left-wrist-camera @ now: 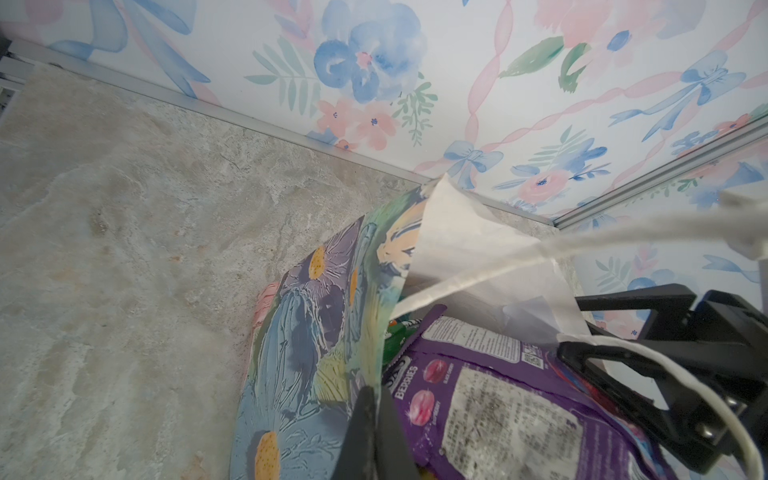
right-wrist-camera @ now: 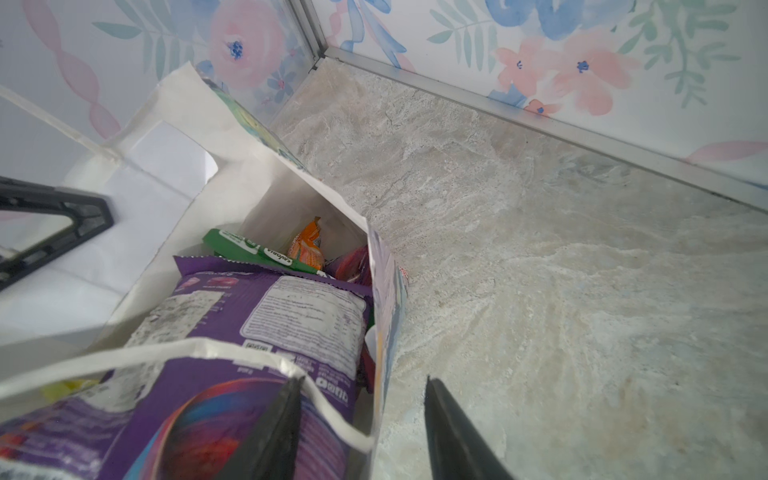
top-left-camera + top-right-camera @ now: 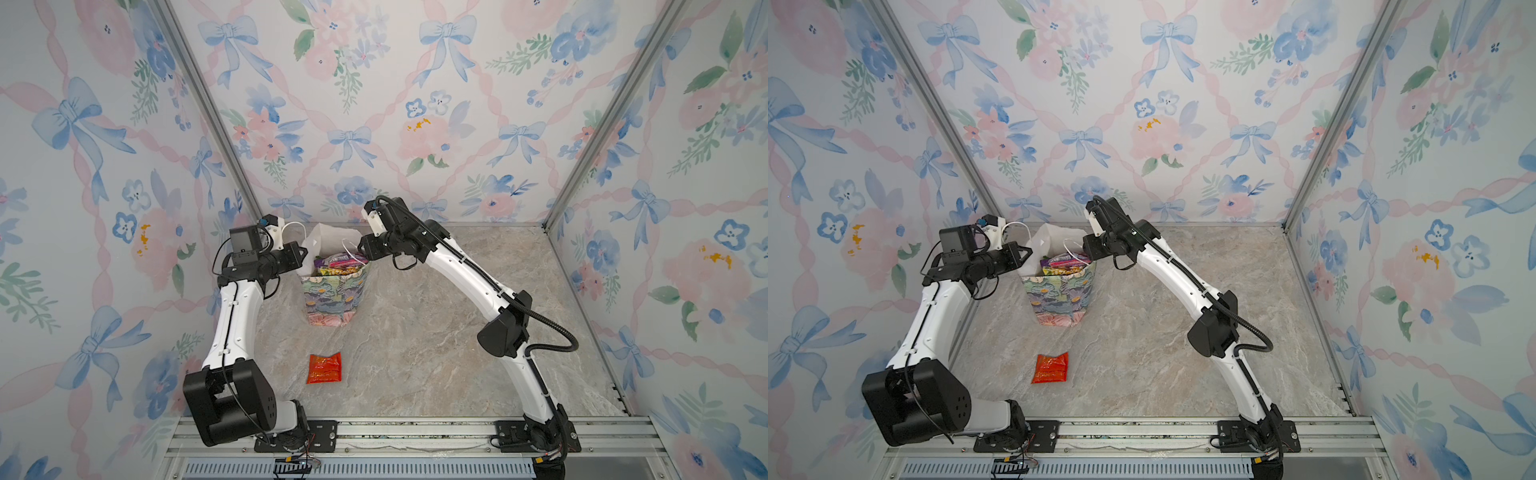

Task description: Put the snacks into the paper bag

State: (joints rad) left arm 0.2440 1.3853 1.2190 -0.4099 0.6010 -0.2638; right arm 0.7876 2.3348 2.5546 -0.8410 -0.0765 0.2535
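Pastel-print paper bag (image 3: 332,301) stands upright on the marble-look tabletop (image 3: 436,353) in both top views, mouth stuffed w/ snacks (image 3: 341,264). One red-orange packet (image 3: 324,368) lies flat on the tabletop, well apart from the bag on its arm-base side, clear of both arms. Your left gripper (image 3: 302,254) sits at the bag's left rim, right gripper (image 3: 362,250) at its right rim.

Left wrist view: left gripper (image 1: 376,401) is closed, pinching the bag's printed wall. A purple packet (image 1: 498,415) lies just inside that wall, w/ a white cord handle (image 1: 623,232) stretched above.

Right wrist view: right gripper (image 2: 362,380) has jaws apart, gripping nothing. One finger is inside the bag over the purple packet (image 2: 270,316), the other outside, bag wall between them. Deeper in the bag you've got a green packet (image 2: 249,249) & an orange packet (image 2: 306,245).
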